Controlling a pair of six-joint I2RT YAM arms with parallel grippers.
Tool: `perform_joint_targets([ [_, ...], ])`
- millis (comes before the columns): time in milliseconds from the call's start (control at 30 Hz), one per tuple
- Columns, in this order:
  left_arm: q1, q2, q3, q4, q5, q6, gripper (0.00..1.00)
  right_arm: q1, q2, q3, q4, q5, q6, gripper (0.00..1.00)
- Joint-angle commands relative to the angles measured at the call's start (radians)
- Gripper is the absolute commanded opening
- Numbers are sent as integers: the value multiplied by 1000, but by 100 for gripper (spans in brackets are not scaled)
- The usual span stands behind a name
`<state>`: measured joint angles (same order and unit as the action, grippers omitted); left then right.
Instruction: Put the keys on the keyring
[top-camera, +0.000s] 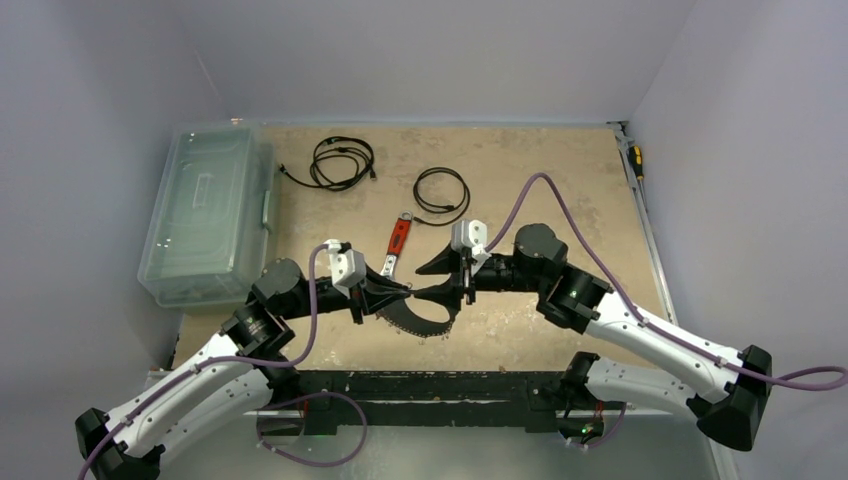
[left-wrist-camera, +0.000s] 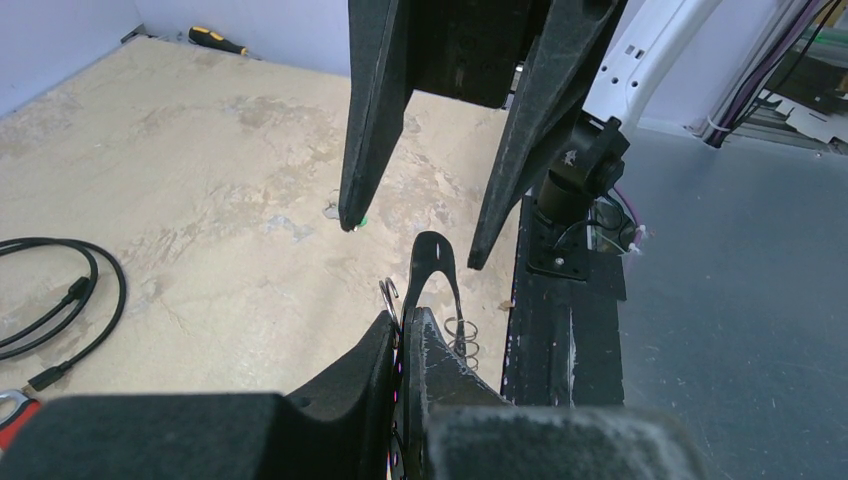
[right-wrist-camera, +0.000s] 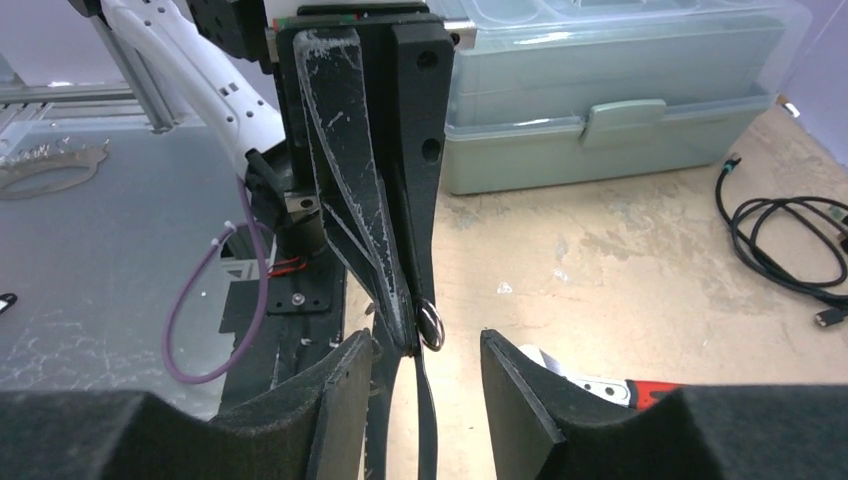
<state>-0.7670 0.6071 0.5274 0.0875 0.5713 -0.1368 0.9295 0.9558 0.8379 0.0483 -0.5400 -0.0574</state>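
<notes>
Top view: the left gripper (top-camera: 400, 290) and right gripper (top-camera: 425, 282) are meeting tip to tip above the table (top-camera: 560, 200), and a black strap (top-camera: 415, 318) is hanging below them.
Left wrist view: the left jaws are pressing closed, while the right jaws are standing spread apart opposite.
Right wrist view: the keyring (right-wrist-camera: 430, 325) is sitting clamped at the left tips. No keys are showing on it, so threading is likely all ahead.
Surface and room: the table is showing worn tan, with pale walls closing round.
</notes>
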Motion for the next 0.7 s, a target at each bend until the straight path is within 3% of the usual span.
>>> perform_joint_targets([
  [0, 0, -21, 42, 56, 16, 5, 0, 3, 21, 43, -41, -47, 1, 48],
  [433, -1, -27, 34, 65, 41, -4, 0, 3, 72, 108, -141, -73, -60, 30],
  [667, 0, -26, 33, 69, 48, -7, 0, 3, 94, 129, -168, -82, -91, 32],
])
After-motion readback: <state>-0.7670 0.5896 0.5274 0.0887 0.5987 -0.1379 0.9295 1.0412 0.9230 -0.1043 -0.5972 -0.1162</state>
